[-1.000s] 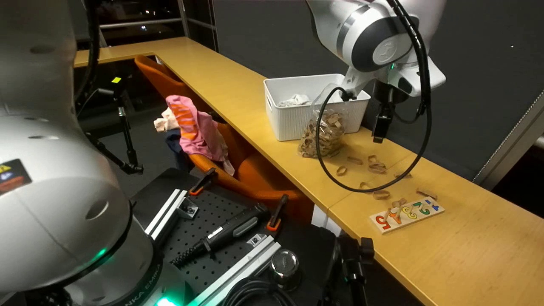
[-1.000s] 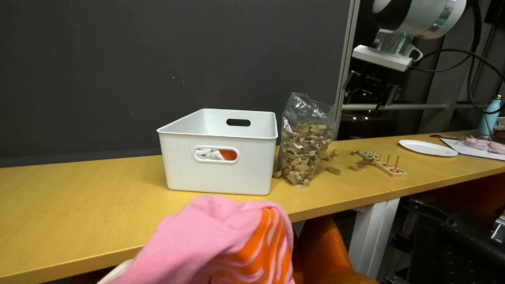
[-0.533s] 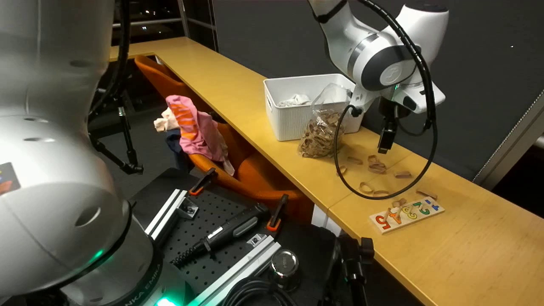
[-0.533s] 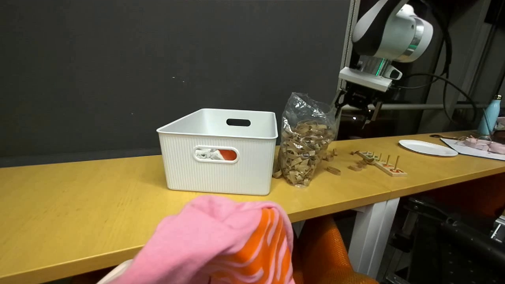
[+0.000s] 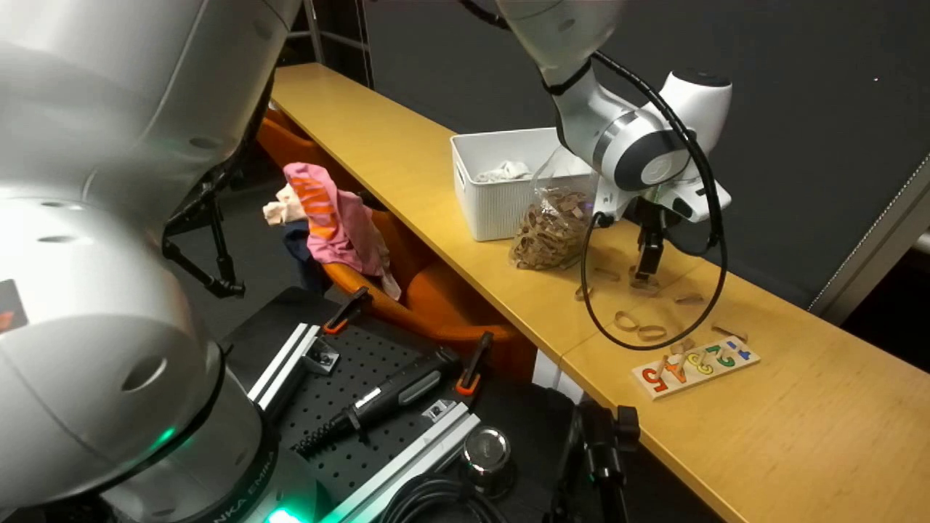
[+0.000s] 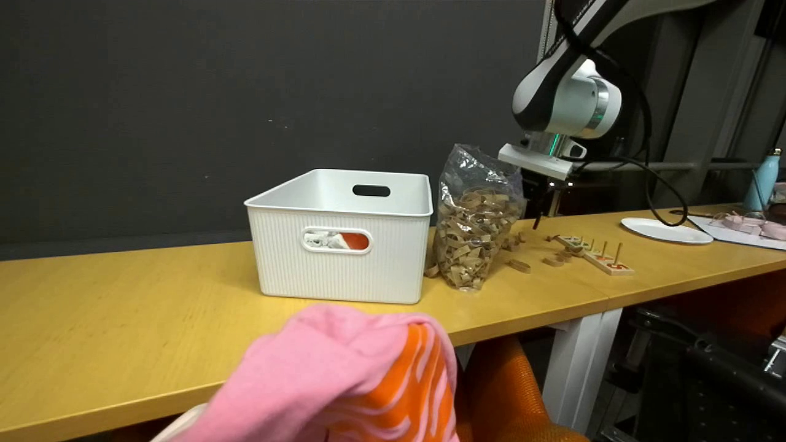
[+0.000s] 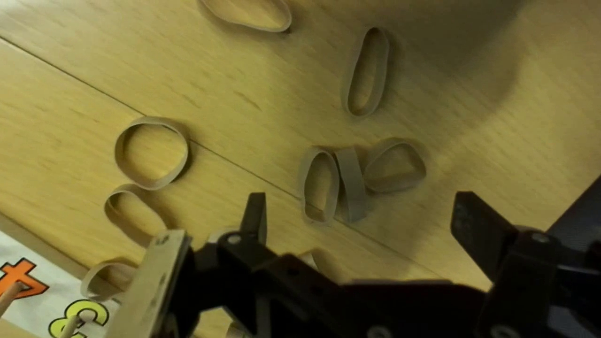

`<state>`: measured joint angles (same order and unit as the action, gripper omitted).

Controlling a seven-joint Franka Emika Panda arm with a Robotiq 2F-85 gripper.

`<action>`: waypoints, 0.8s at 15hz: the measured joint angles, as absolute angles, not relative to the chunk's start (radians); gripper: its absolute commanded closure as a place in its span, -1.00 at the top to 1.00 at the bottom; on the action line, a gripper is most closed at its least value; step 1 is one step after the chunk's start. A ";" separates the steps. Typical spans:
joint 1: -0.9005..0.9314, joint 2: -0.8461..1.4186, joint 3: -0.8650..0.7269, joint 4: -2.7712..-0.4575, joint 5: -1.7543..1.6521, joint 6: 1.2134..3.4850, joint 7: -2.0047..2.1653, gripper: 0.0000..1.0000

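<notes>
Wrist view: I see the black two-finger gripper point(image 7: 360, 209) with fingers wide apart; three flat tan rubber bands point(image 7: 351, 185) lie ahead of that gap, the middle one's long axis roughly square to the line joining the fingertips.

wooden number board point(image 5: 695, 367) — 5, 4, 3, 2, 1; arm base point(image 5: 248, 485) — "nka emika" readable.

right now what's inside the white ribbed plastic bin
The bin holds crumpled white cloth and, in an exterior view, something orange, unclear what. The bottom and anything beneath the cloth are covered.
</notes>
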<state>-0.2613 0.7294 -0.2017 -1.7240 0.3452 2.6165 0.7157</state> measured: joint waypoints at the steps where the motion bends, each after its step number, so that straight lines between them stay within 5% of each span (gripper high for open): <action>1: -0.264 0.753 -0.199 -1.701 0.345 2.611 0.712 1.00; 12: -0.280 0.922 -0.196 -1.495 0.345 2.531 0.685 1.00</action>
